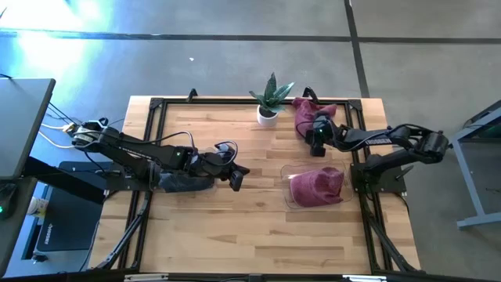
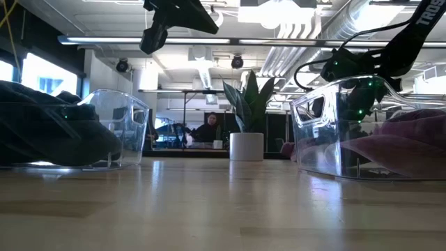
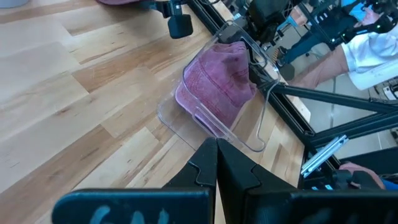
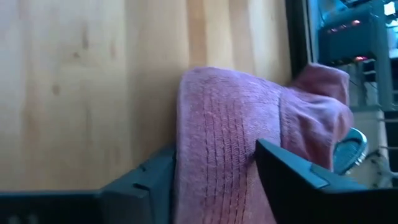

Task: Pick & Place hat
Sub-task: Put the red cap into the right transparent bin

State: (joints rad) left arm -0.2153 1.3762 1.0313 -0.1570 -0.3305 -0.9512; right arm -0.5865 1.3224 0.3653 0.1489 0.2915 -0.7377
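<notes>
Right wrist view shows the right gripper [image 4: 214, 174] with its fingers [image 4: 298, 180] apart and astride a pink hat [image 4: 224, 186], cloth filling the gap between them; they look about to pinch, though I cannot tell whether the cloth is gripped yet. I judge this the pick step. From the potted plant [image 1: 268, 100], this hat [image 1: 307, 113] lies just beside it at the counter's [image 1: 235, 219] back edge, near the dark frame rail [image 1: 235, 101]. The next move calls for a firm clamp on the fabric and a lift straight up, clear of plant and rail. Toward the front from the plant sits a clear bin [image 1: 291, 192] already holding another pink hat [image 1: 319, 186], probably the drop spot. Bare wood lies between, giving an open path. Farther off, the left gripper [image 1: 235, 178] hangs shut over mid-counter, beside a dark hat [image 1: 184, 182].
</notes>
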